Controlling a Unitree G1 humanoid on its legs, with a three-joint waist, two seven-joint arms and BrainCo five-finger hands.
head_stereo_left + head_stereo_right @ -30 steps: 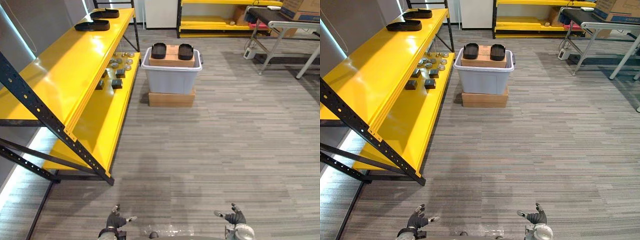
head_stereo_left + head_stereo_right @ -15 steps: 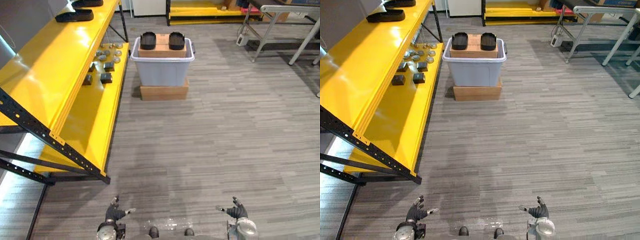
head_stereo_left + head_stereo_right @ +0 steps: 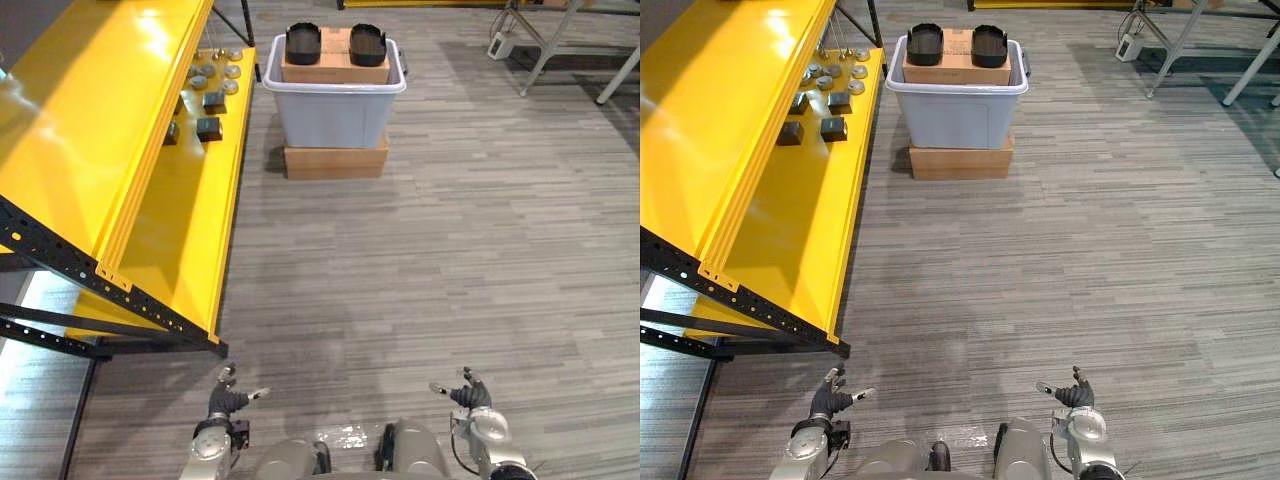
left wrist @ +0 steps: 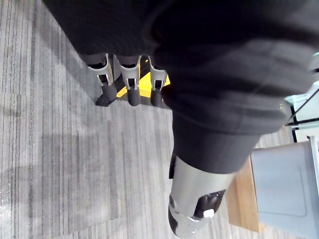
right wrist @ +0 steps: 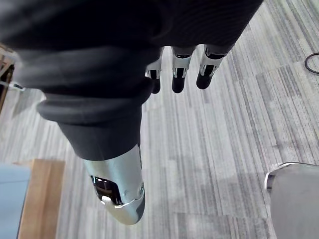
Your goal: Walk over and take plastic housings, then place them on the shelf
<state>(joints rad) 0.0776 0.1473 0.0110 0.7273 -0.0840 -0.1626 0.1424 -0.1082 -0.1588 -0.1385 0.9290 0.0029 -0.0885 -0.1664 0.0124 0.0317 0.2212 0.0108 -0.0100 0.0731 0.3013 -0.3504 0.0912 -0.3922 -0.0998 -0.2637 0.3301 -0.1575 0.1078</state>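
Barely begun — the two black plastic housings point(image 3: 303, 43) sit far off on a box point(image 3: 335, 62) in the grey bin point(image 3: 335, 115), right of the yellow shelf point(image 3: 90, 120), while left hand point(image 3: 228, 400) and right hand point(image 3: 468, 393) hang near, fingers relaxed, empty.

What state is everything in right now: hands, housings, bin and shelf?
Left hand: open, fingers relaxed, holding nothing.
Right hand: open, holding nothing.
Plastic housings: two, untouched, side by side on the cardboard box in the bin.
Grey bin: lidless, upright, resting on a flat carton.
Yellow shelf: standing to the robot's left, lower level holding small parts.
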